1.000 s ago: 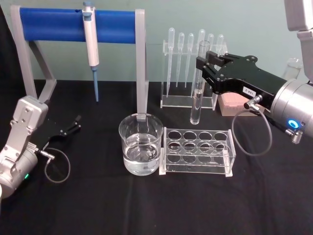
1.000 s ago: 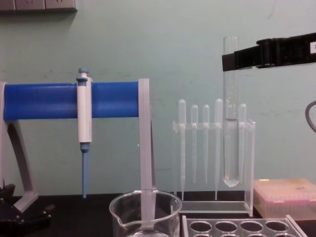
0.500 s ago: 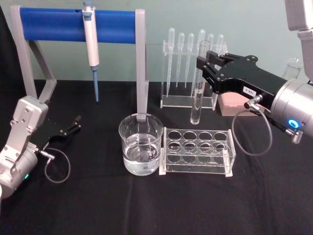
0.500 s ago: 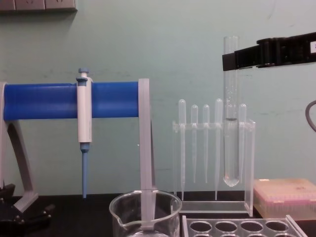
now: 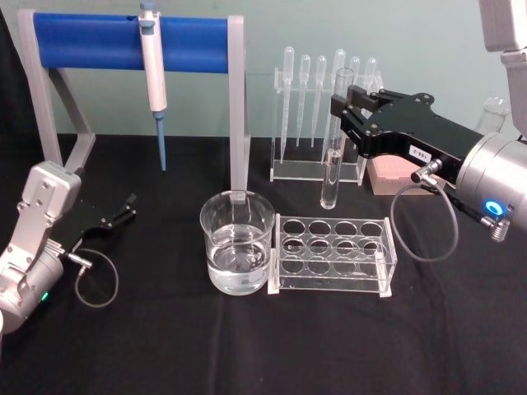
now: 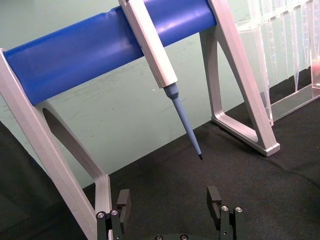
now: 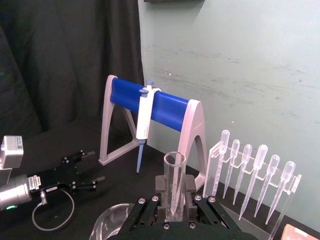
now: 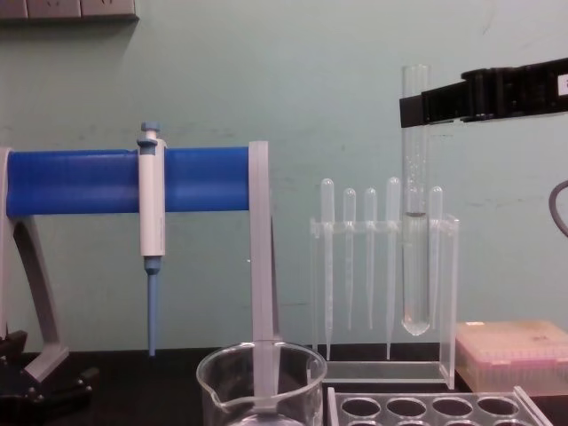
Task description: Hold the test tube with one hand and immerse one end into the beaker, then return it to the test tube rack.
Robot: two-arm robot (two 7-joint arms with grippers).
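Note:
My right gripper (image 5: 341, 111) is shut on the test tube (image 5: 333, 152), near its open rim, and holds it upright in the air. The tube's rounded bottom hangs above the back row of the clear tube rack (image 5: 332, 253), to the right of the beaker (image 5: 237, 243). The beaker holds water and stands at the table's middle. In the chest view the test tube (image 8: 414, 231) hangs from the right gripper (image 8: 415, 108), to the right of the beaker (image 8: 262, 383). In the right wrist view the test tube (image 7: 174, 185) stands between the jaws. My left gripper (image 5: 123, 210) rests open at the table's left.
A blue-barred stand (image 5: 132, 37) with a white-and-blue pipette (image 5: 153, 74) stands at the back left. Behind the tube, an acrylic holder (image 5: 317, 169) carries several plastic pipettes. A pink box (image 5: 394, 174) lies at the back right. The left wrist view shows open fingers (image 6: 214, 197) under the pipette tip.

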